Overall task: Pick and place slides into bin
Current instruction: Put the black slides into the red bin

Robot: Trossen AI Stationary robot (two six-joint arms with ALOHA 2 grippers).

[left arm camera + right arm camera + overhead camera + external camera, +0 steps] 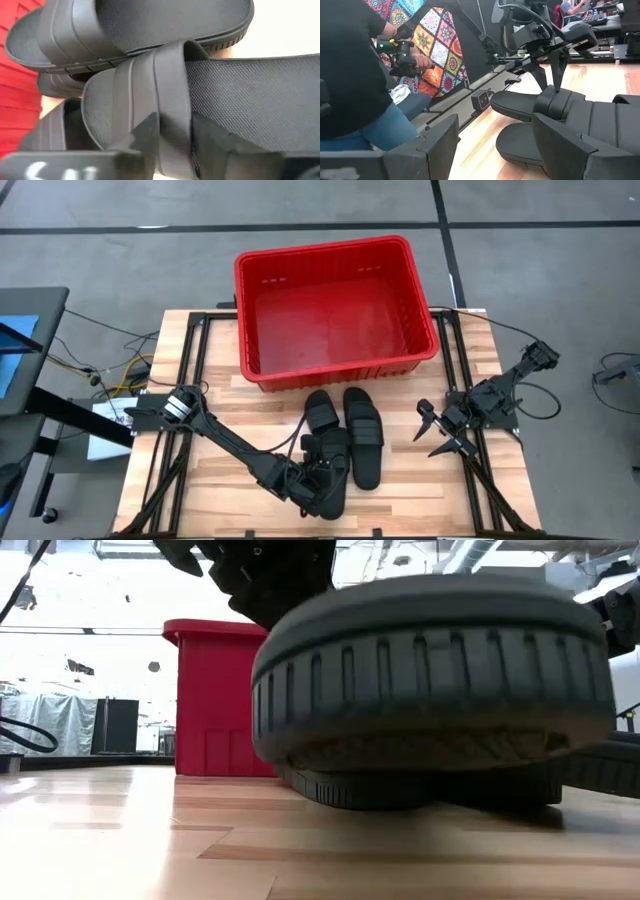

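My left gripper is down over the near end of the pile of slides, at the front middle of the table. In the left wrist view my two fingers stand one on each side of the ribbed strap of the nearest slide, close against it. The strap sits between them, but I cannot tell whether they are fully clamped on it or only closing around it. From the right wrist view, the left gripper's fingers point down at a slant onto that strap.

The slides lie in a tight group, side by side and partly overlapping, just in front of the bin. From above I can separate three or so black shapes; the exact count I cannot confirm. In the low view one slide's ribbed sole edge fills most of the frame, sitting on top of another sandal beneath it.

The bin stands at the far middle of the table, red, with nothing black visible inside it.

My right gripper waits at the right side of the table, well apart from the slides, its fingers spread wide and holding nothing.

A person stands beyond the table edge holding a handheld device.
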